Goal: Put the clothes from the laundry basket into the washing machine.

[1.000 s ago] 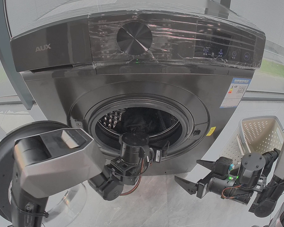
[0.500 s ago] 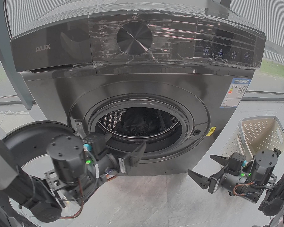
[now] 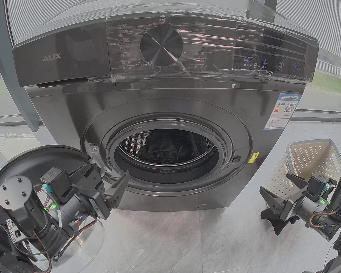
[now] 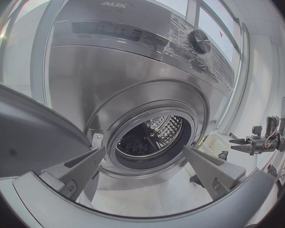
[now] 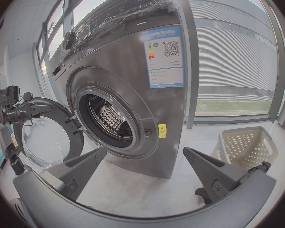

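**Inside: dark clothes in the drum, both grippers empty**

The washing machine (image 3: pixel 178 95) stands with its round door (image 3: pixel 30 163) swung wide open on the left. A heap of dark clothes (image 3: pixel 165 146) lies in the drum, towards the back.

The left gripper (image 3: pixel 108 170) hangs low in front of the open door, just left of the drum opening. Its fingers are spread wide and hold nothing.

The right gripper (image 3: pixel 274 182) is low on the right, in front of the laundry basket (image 3: pixel 314 141). Its fingers are also spread wide and bare.

The pale basket sits on the floor (image 3: pixel 185 239) beside the machine's right corner. A dark lump, apparently cloth (image 3: pixel 273 218), hangs over the basket's rim, down its near side, under the right gripper.
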{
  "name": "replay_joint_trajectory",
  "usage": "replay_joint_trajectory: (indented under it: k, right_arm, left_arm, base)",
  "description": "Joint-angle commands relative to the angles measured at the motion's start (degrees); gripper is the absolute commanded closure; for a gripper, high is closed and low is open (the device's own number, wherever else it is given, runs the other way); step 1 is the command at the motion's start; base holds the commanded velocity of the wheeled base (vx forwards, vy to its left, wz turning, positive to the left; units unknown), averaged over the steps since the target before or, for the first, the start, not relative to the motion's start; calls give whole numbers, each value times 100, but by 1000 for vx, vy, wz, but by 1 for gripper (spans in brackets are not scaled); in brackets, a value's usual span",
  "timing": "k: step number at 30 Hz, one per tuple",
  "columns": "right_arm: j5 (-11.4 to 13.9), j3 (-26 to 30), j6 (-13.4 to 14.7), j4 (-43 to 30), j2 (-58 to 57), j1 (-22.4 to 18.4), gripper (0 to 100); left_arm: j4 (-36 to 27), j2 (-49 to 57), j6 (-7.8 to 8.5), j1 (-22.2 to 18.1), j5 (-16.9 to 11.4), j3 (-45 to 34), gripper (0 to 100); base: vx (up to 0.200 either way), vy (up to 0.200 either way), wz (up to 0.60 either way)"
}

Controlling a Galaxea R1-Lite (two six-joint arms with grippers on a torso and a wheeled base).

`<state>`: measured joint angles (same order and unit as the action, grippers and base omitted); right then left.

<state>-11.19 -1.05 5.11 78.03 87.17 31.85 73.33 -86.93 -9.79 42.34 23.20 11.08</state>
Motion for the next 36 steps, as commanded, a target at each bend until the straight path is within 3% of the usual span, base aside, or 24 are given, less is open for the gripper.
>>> replay_joint_trajectory:
  k: [1,6,8,16,19,23,25,29,30,33,36]
  right_arm:
    - [-111,105,-36,-658,-1080,-118,0]
    - [-357,105,-27,-1616,-1844,-127,0]
    - [-507,105,-1,-1994,-2178,-496,0]
    - [-542,105,-19,-2776,-3268,-724,0]
    - [-533,105,25,-3628,-4007,-760,0]
    - [-472,105,271,-5439,-5228,-848,0]
    - [-445,105,289,-5975,-5703,-1023,0]
    - [-261,105,113,-6256,-6415,-1472,0]
    - [3,105,-230,-6309,-6889,-1841,0]
    - [363,105,-687,-6669,-7645,-2342,0]
    - [574,105,-713,-7329,-8278,-2649,0]
  left_arm:
    - [6,449,3,-41,71,-414,0]
    - [-3,757,47,-50,88,-607,0]
    - [-11,968,205,-59,159,-783,0]
    - [-126,1618,249,-367,211,-1108,0]
    - [-433,2198,276,-454,203,-1108,0]
    - [-1040,2936,504,-516,185,-1108,0]
    - [-1418,3270,566,-542,150,-1108,0]
    - [-1998,3613,531,-727,176,-1108,0]
    - [-2376,3885,531,-929,185,-1108,0]
    - [-2806,4255,557,-1272,185,-1108,0]
    - [-3079,4553,601,-1413,185,-1108,0]
  base:
    - [-200,0,0]
    - [-200,0,0]
    - [-200,0,0]
    - [-150,0,0]
    - [0,0,0]
    - [0,0,0]
    - [0,0,0]
    - [0,0,0]
    - [0,0,0]
    - [0,0,0]
    - [0,0,0]
